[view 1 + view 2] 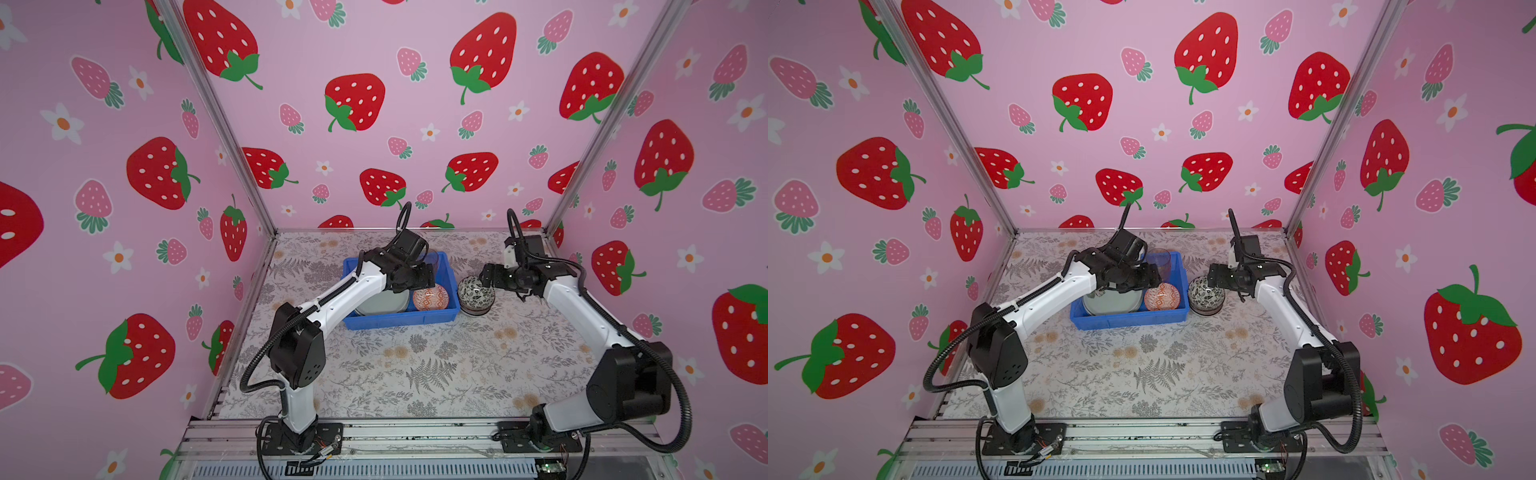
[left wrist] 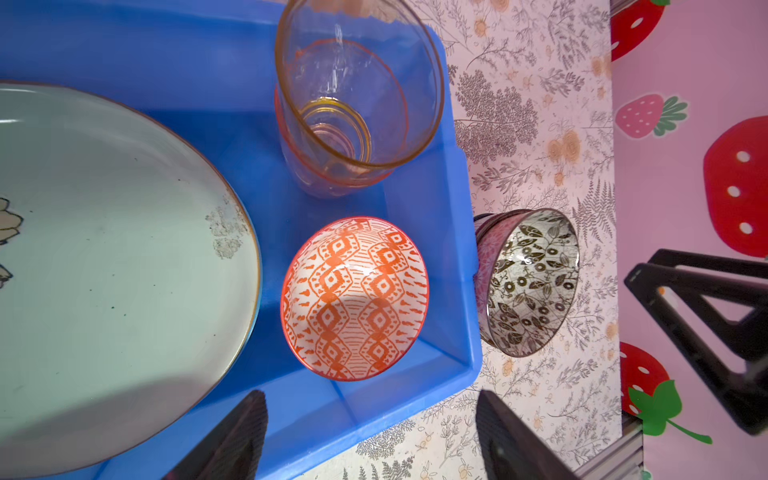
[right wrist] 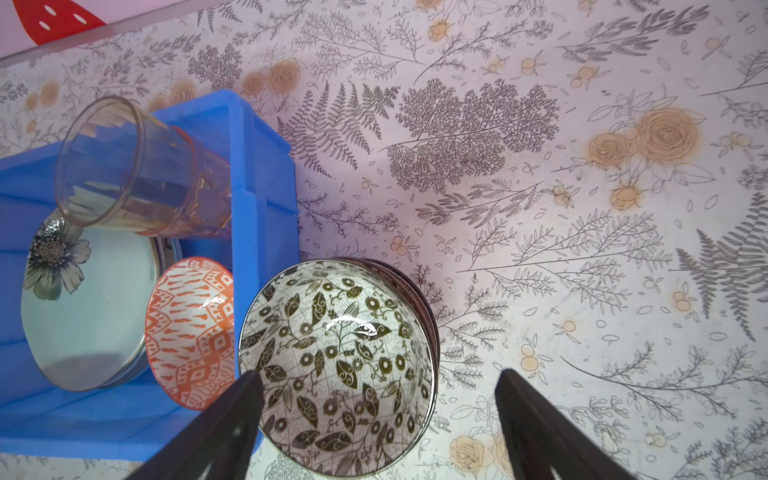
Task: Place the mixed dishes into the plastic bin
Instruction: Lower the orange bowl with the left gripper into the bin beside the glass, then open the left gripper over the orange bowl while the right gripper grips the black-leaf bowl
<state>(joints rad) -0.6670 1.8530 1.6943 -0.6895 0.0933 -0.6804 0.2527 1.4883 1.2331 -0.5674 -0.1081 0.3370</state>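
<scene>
Several dishes sit in the blue bin [image 1: 399, 321]: a pale green flowered plate [image 1: 380, 305] fills its left part, an orange-red bowl [image 1: 430, 298] sits in the near right corner, and a tinted tumbler [image 1: 431, 261] stands behind that bowl. Just outside the bin's right wall, on the bench [image 1: 415, 365], a black-and-white bowl [image 1: 476, 293] rests on what may be another bowl; I can't quite make out what is underneath. The left end effector [image 2: 368, 405] hangs wide and empty above the orange-red bowl. The right end effector [image 3: 379, 376] gapes wide, hovering above the black-and-white bowl's rim and gripping nothing.
</scene>
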